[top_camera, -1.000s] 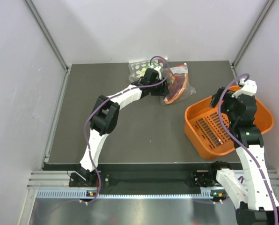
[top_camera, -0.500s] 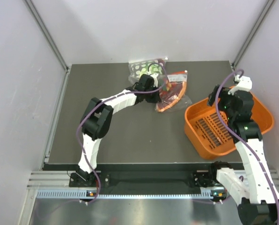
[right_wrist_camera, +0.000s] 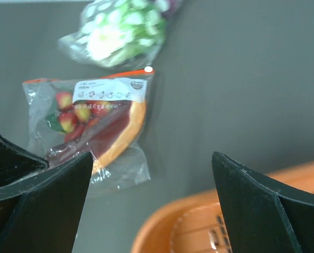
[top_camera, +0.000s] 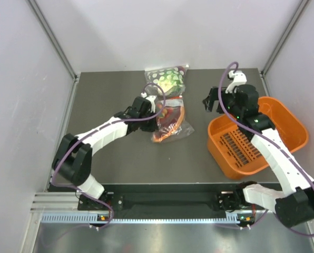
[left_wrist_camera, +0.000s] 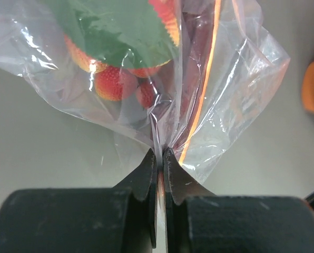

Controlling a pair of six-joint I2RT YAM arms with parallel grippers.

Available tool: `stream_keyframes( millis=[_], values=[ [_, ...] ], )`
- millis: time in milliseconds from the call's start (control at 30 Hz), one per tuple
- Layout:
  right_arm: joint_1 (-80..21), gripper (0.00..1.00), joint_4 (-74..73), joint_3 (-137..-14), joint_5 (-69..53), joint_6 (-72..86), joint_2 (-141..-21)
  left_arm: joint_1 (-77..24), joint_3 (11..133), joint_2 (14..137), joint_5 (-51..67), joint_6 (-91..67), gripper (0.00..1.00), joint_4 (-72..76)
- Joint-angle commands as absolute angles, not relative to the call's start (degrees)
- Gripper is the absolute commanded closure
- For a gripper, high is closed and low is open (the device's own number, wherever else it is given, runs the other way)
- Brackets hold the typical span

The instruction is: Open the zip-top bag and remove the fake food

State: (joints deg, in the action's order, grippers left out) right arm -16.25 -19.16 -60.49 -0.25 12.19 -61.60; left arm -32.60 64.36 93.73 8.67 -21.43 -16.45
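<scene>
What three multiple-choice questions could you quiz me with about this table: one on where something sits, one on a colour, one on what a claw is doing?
1. Where is the orange basket?
A. on the right side of the table
B. on its left side
C. on top of the bags

2. What colour is the zip strip on the zip-top bag?
A. blue
B. red-orange
C. black

3. What is the left gripper doing?
A. open wide in the air
B. shut on the zip-top bag
C. resting in the basket

Answers: 1 A, it sits at the right in the top view. 2 B, the strip shows red-orange in the right wrist view. 3 B, its fingers pinch the bag's plastic.
</scene>
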Motion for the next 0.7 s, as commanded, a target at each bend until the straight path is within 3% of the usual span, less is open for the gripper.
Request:
stream_keyframes(
  millis=[0, 233, 667],
  values=[
    [-18.28, 0.06, -12.4, -62.84, -9.2, 16.68, -66.08, -32.61, 59.6, 87.02, 5.9, -23.89, 1.0, -19.68],
    [-24.07, 0.07, -14.39, -69.6, -14.23, 17.84, -78.91, -32.61, 47.66, 75.78, 8.09, -30.4, 1.0, -21.44],
    [-29.44, 0.1, -14.77, -77.17, -17.23, 22.41, -100.53, -32.61, 41.22, 71.02, 8.79, -32.61, 1.0, -25.49]
  ],
)
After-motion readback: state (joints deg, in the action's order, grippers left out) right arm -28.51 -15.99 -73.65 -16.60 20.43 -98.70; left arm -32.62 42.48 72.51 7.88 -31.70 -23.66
